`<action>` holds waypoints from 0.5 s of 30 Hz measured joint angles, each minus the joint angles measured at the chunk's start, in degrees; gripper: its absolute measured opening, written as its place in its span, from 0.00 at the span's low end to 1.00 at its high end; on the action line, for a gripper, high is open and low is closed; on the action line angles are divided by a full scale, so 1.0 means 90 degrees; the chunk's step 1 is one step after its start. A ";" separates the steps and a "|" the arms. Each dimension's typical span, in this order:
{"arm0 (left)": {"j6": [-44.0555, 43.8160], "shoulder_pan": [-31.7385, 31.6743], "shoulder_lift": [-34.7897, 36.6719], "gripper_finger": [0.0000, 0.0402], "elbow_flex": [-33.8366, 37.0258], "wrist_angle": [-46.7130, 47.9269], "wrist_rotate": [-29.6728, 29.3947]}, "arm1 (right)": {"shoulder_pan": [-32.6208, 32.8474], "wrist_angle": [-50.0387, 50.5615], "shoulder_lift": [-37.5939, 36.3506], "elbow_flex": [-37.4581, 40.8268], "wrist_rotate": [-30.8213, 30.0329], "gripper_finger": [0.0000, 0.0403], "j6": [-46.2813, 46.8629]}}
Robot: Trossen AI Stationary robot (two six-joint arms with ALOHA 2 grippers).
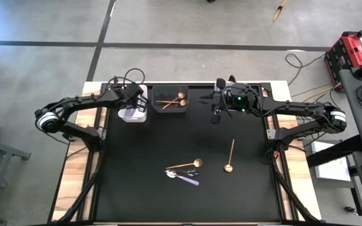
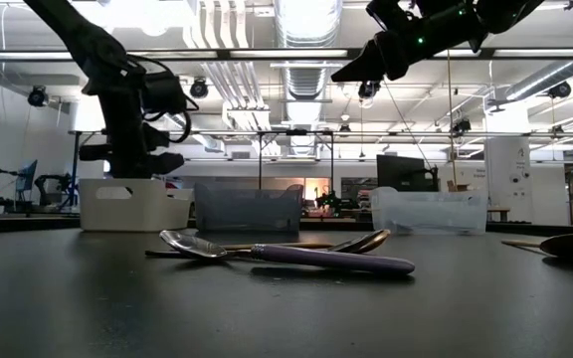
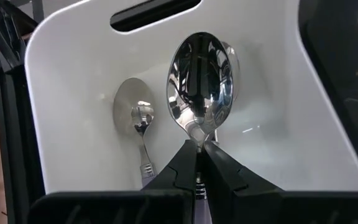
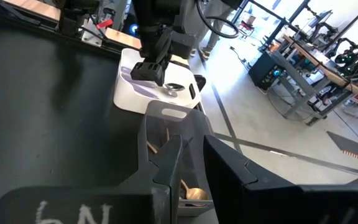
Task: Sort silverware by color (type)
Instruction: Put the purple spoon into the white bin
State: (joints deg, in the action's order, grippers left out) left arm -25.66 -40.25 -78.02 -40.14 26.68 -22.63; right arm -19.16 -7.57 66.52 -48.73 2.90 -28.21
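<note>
The silverware (image 1: 184,171) is lying mid-tabletop, while the left hand (image 3: 199,155), pinched tight on a silver spoon (image 3: 201,81), is hanging over the white bin (image 1: 132,113) at the far edge; releasing likely comes next. The right hand (image 4: 188,158) is waiting slightly parted, holding nothing.

Spoon (image 3: 201,84) handle behind gripper (image 3: 199,163)

Bright ceiling strip lights (image 2: 306,20) are flooding the low view with glare, washing out the area around them and turning both arms into dark silhouettes. The black table (image 1: 137,157) is soaking up light from above, showing only faint shadows under the utensils. In the left wrist view, a shiny spoon (image 3: 201,81) is mirroring its surroundings inside an evenly lit white bin (image 3: 291,124). Nearby fingers are looking soft in both wrist views.
</note>
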 joint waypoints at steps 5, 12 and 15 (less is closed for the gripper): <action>-0.0042 0.0000 0.0000 0.00 0.0064 -0.0017 0.0000 | 0.0000 -0.0002 0.0000 0.0000 0.0000 0.15 -0.0024; -0.0042 0.0000 0.0000 0.00 0.0064 -0.0041 -0.0070 | 0.0000 -0.0019 0.0000 0.0000 0.0000 0.15 -0.0039; -0.0043 0.0000 0.0000 0.00 0.0064 -0.0051 -0.0075 | 0.0000 -0.0022 0.0000 0.0000 0.0000 0.15 -0.0039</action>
State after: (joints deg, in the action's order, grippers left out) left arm -26.05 -40.25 -78.02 -39.57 26.22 -23.31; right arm -19.16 -7.77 66.52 -48.73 2.90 -28.56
